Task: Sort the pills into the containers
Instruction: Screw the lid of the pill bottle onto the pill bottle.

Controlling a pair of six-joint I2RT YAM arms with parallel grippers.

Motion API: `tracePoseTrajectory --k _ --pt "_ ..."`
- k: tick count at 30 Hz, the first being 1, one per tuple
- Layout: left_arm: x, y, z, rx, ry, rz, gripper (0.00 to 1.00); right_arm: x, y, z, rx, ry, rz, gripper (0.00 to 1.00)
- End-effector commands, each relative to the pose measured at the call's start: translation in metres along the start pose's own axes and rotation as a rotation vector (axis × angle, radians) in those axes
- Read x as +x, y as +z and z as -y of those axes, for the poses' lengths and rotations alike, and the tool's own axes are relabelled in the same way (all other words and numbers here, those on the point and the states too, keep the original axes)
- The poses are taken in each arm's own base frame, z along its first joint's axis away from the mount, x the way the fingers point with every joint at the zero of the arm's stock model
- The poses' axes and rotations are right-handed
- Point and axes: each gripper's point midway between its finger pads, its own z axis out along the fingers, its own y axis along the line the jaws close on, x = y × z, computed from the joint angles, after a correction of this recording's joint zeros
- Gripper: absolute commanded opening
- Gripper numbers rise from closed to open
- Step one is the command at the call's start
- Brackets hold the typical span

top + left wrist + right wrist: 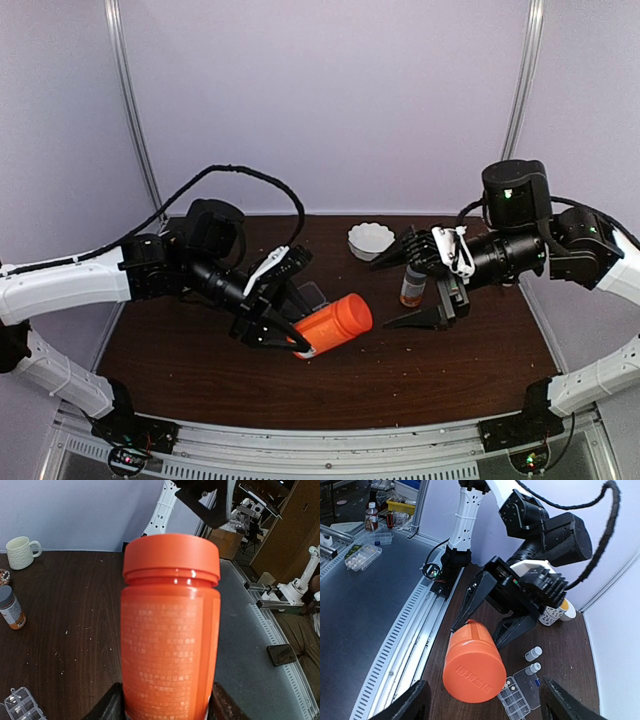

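left gripper (pixel 476 635) clamped round orange bottle (pixel 335 322), cap (pixel 171 555) facing right gripper (pixel 388 295), jaws apart there. organizer box (pixel 516 700) on worktop (pixel 450 370) just under left gripper. pills too small to spot. box prob light, slidey, so grab outer wall.

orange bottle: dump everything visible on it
The orange bottle looks like glossy opaque plastic. It is cylindrical, and its matching orange cap is on, with raised characters on top. Faint pale print covers the body. It is tipped on its side, cap toward the right arm. The left end effector clamps its base end. It is clear of the table.
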Motion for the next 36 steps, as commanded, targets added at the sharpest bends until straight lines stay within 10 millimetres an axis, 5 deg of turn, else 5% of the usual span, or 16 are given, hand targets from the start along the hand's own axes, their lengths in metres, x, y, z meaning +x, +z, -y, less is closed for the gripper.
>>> tracePoseTrajectory --k 1,23,36 --pt "-0.022 -0.006 0.010 0.046 0.040 0.045 0.00 -0.004 0.004 -0.003 -0.005 -0.089 -0.032 0.78" --pt "-0.016 -0.003 0.018 0.111 0.020 0.023 0.00 0.009 0.033 -0.015 -0.055 -0.133 -0.132 0.72" --pt "-0.017 -0.007 0.014 0.061 0.042 0.012 0.00 0.010 0.040 -0.017 -0.078 -0.094 -0.146 0.44"
